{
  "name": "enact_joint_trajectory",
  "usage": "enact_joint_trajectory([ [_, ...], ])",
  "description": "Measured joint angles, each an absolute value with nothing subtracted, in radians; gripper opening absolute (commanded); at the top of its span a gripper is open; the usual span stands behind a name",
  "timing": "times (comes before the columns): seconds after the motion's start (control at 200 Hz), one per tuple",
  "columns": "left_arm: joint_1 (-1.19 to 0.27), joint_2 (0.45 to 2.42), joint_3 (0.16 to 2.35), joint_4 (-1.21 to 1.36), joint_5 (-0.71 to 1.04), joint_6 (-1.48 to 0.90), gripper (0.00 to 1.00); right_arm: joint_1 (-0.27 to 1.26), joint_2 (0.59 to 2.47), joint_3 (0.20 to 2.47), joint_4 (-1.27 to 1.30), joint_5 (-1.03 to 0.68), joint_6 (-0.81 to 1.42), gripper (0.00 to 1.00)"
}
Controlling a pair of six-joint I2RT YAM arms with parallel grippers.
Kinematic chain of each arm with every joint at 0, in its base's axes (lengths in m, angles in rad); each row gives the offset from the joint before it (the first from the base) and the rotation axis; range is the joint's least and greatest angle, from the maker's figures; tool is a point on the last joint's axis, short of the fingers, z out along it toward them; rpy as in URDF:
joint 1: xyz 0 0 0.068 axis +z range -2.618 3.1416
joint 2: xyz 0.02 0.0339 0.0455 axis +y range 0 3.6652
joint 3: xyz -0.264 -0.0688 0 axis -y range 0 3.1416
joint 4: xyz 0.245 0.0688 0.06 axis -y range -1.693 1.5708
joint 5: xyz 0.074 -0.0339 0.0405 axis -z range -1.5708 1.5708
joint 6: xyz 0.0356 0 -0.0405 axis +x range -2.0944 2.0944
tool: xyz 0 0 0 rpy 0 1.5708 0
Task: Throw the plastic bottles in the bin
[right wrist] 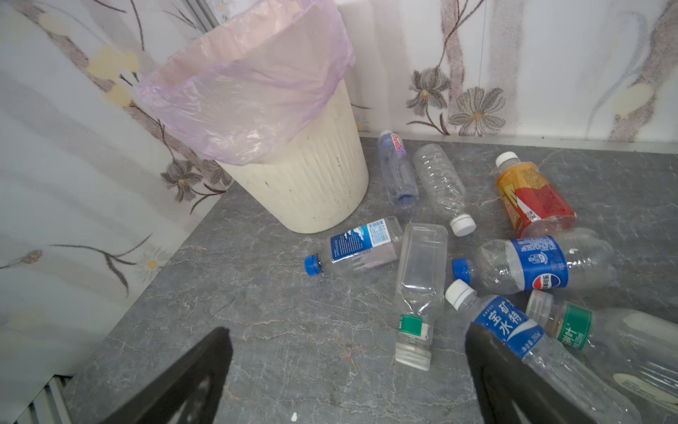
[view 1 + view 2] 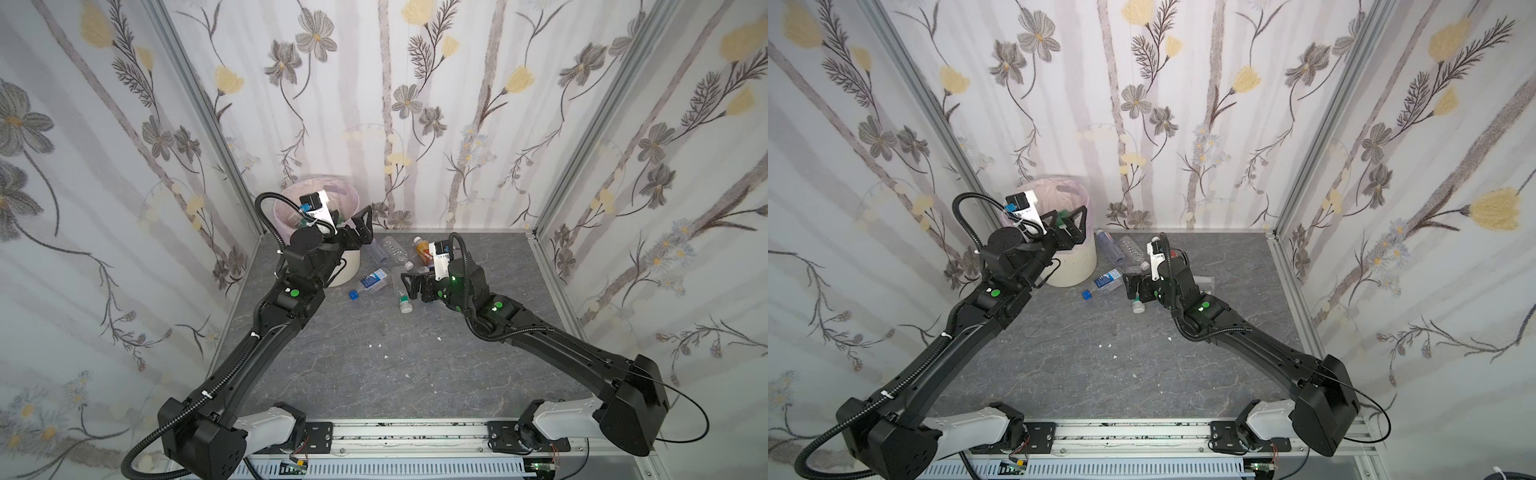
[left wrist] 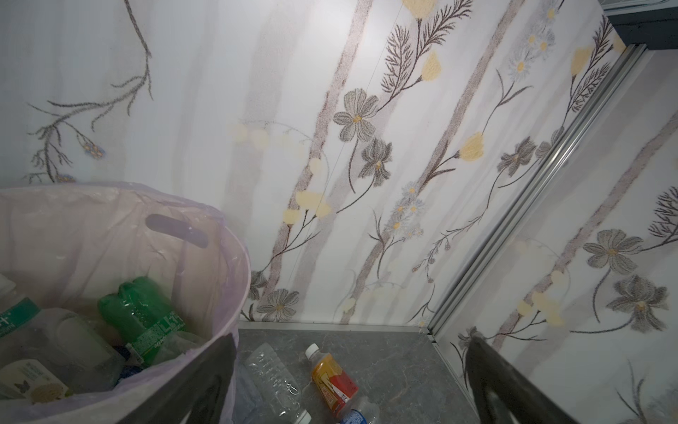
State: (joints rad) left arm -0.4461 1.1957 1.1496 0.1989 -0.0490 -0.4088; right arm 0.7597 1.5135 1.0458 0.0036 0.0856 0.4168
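left hand (image 2: 1067,219) apart and empty at bin (image 1: 312,183) rim, right hand (image 1: 346,339) apart above plastic bottles (image 1: 422,271)

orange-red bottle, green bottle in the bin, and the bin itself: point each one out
orange-red bottle (image 1: 532,198): right wrist view, on its label.
green bottle (image 3: 135,312): left wrist view, on its body.
bin (image 1: 304,183): right wrist view, on its ribbed cream wall.
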Motion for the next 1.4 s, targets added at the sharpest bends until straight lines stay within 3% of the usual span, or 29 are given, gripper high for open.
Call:
enact_joint_trajectory([
  [0.36,-0.466,1.126,0.904,0.184,0.038,-0.637,1.00,0.761,1.701,0.953,0.029,0.074,0.516,0.88],
  [0.724,-0.477,1.073,0.693,0.183,0.089,-0.775,1.00,0.751,1.957,1.093,0.021,0.055,0.562,0.80],
  [0.924,-0.478,1.074,0.651,0.182,0.111,-0.814,1.00,0.746,2.073,1.169,-0.028,0.068,0.587,0.74],
  [1.399,-0.478,1.113,0.635,0.184,0.132,-0.828,1.00,0.741,2.138,1.195,-0.049,0.084,0.609,0.57],
])
